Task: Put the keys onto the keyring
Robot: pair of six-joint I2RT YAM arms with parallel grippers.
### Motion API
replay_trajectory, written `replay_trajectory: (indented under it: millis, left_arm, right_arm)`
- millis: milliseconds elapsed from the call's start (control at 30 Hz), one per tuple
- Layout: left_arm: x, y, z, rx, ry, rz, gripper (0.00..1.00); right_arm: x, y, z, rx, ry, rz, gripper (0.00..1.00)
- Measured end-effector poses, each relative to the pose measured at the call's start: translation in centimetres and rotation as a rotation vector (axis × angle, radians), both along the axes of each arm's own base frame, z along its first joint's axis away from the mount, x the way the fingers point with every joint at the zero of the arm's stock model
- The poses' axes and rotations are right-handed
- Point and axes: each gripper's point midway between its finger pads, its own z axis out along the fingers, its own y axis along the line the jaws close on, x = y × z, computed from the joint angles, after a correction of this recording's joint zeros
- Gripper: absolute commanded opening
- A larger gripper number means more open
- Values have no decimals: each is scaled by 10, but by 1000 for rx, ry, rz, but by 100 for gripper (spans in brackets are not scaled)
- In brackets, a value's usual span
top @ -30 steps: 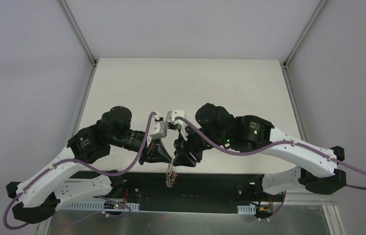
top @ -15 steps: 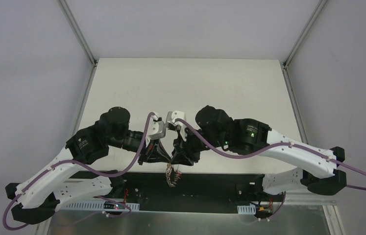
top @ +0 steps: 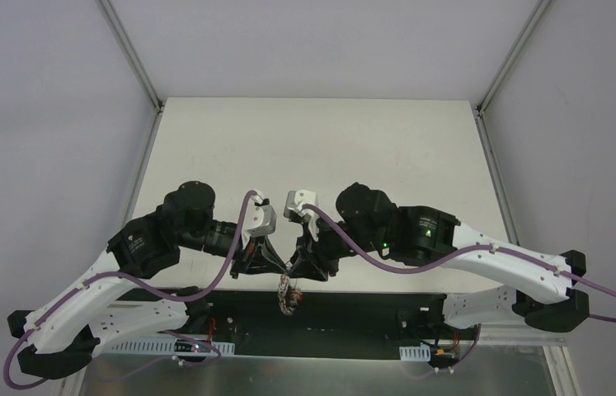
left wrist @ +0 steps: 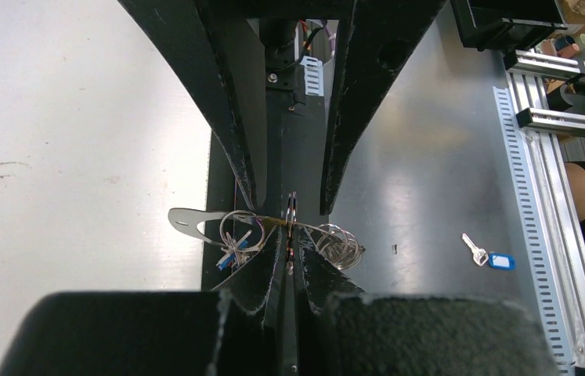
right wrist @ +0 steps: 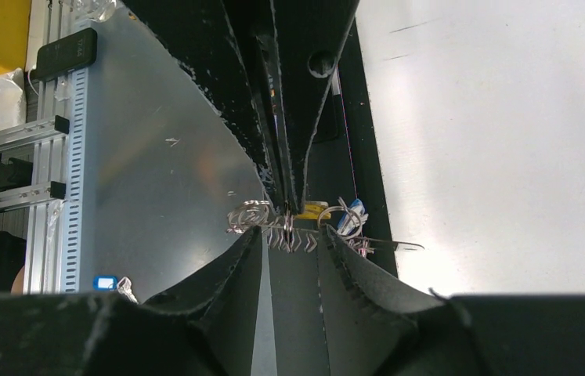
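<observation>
The keyring [left wrist: 340, 244] is a bunch of silver loops with small keys, a blue tag [left wrist: 229, 256] and a yellow tag [right wrist: 314, 210]. It hangs between the two grippers over the table's near edge and shows as a small cluster in the top view [top: 288, 299]. My left gripper [left wrist: 290, 238] is shut on a loop of the keyring. My right gripper [right wrist: 293, 232] faces it, open, with one finger on each side of the left fingertips and the ring wire lying across its tips. One loose silver key with a blue tag [left wrist: 489, 258] lies on the metal shelf, and also shows in the right wrist view [right wrist: 109, 283].
The white table [top: 321, 157] lies beyond the grippers. Below them are a black strip and a grey metal shelf [left wrist: 430, 188] with slotted rails [left wrist: 536, 235]. A flat silver tab [left wrist: 189, 221] sticks out of the cluster towards the table.
Both wrists have shifted slightly, the right arm a little to the right. The grippers stay tip to tip with the keyring hanging in the same place.
</observation>
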Motion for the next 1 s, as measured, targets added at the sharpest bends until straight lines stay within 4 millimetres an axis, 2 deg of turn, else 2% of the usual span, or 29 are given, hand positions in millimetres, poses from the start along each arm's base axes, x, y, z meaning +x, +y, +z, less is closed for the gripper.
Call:
replay_trajectory:
  millis: [500,700,733,833,1000]
  left_arm:
    - [0,0,0,-1,-3,-1,0]
    - [0,1,0,-2,-5,0,0]
    - [0,1,0,1,-4,0,0]
    - [0,2,-1,6,-3,2,0]
    - [-1,2,-1,6,-3,1,0]
  right_arm:
    - [1,5,5,30,-19,7,25]
    - [2,7,1,16,-18,10,23]
    - [2,8,0,13,-17,10,20]
    - [0,8,-1,12,-18,17,1]
    - [-1,8,-1,11,-22,24,0]
